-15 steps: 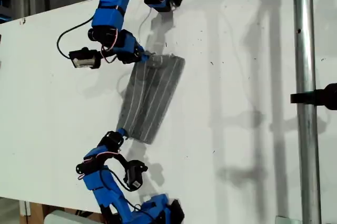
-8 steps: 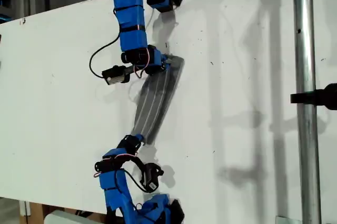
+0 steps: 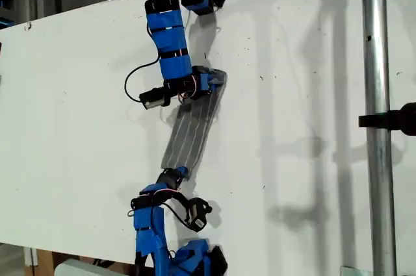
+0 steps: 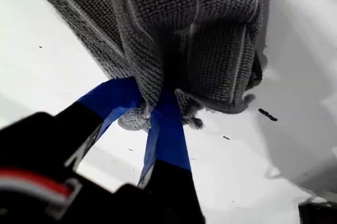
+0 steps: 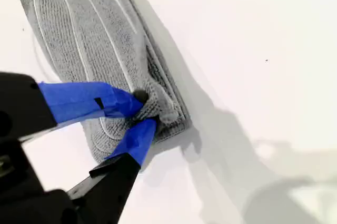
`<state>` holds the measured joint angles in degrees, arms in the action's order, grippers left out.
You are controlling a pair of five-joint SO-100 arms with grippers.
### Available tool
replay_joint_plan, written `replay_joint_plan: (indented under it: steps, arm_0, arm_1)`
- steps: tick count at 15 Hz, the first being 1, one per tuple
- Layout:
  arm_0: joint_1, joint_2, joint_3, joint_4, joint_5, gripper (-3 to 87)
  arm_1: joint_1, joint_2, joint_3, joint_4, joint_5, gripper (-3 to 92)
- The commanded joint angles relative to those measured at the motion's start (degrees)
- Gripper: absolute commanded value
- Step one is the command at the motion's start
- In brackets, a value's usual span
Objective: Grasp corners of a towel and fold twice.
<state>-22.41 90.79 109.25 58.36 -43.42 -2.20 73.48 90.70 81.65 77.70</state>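
White desk [image 3: 312, 62] fills the exterior view; the towel [image 3: 192, 130] lies at centre between two blue arms. First wrist view: my first tool [image 4: 150, 109] is clamped on bunched cloth. Second wrist view: my second tool [image 5: 145, 112] pinches a folded corner thinly; it could slip, I judge. No writing is visible.

Blue-fingered first hand [image 4: 149, 113] pinched on gray striped towel [image 4: 174, 34] above white table [image 4: 295, 50]

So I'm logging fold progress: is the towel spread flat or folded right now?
Folded: the towel is a narrow strip with stacked layers at its edge, pinched at both ends by my first gripper and my second gripper.
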Motion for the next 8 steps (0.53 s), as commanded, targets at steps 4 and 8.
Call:
replay_joint_plan:
  steps: [4, 8]
  arm_0:
    - [-0.9, 13.7, -4.7, 13.2, 1.8, 21.4]
    - [-0.7, 34.8, -1.6, 22.8, 1.1, 22.5]
  arm_1:
    - [-4.1, 16.6, -0.5, 9.6, 2.1, 26.7]
    - [-6.8, 29.9, 2.4, 20.0, 6.4, 35.3]
